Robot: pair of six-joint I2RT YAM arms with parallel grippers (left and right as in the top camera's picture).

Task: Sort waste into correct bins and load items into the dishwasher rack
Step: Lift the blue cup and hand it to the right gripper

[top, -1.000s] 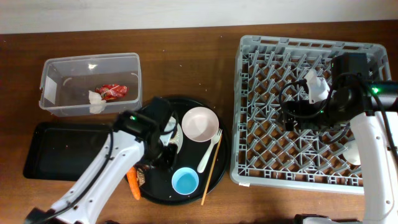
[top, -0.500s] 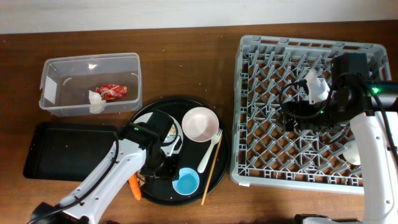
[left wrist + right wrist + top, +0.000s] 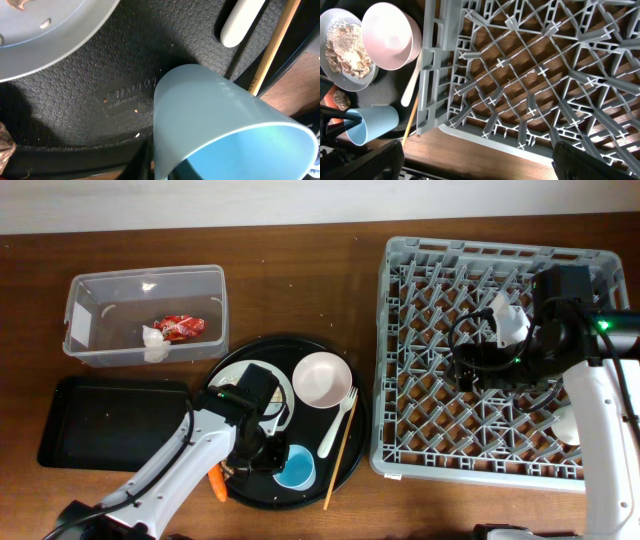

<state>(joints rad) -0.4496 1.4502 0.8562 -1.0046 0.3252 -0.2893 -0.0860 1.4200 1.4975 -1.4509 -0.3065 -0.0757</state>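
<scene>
Light-blue cup [image 3: 215, 125]: sits at the front of the round black tray [image 3: 90, 85], tipped off its base, mouth turned sideways rather than up. The fork [image 3: 336, 425] handle and the chopsticks [image 3: 340, 462] lie just beside it, on the side toward the rack [image 3: 480, 430].

Left gripper [image 3: 272, 458]: right at the cup. Its fingers are mostly hidden behind the cup wall in its own wrist view. The right wrist view shows a dark finger at the rim. Judged closed on the light-blue cup, since a cup tilted like this would not rest so by itself.

Right gripper [image 3: 477, 162]: hangs over the rack's lattice near the corner facing the tray, fingers spread wide, nothing between them.

Surroundings: red wrapper [image 3: 180, 327] and tissue [image 3: 155, 340] lie in the clear tub [image 3: 75, 305]. The plate [image 3: 50, 30] carries food scraps [image 3: 345, 47]. The carrot [image 3: 217, 480] is at the tray's left edge.

Step in hand (judgement): picking up the cup for loading. The waste sort is only partly done.

Next move calls for:
- lifting the cup clear of the tray rim
- passing over the fork and chopsticks without brushing them
- carrying it to the rack, well apart from the tray, or passing it to the right gripper
- setting it mouth-down between pegs

A rim pinch on a thin wall may let the cup swivel.
</scene>
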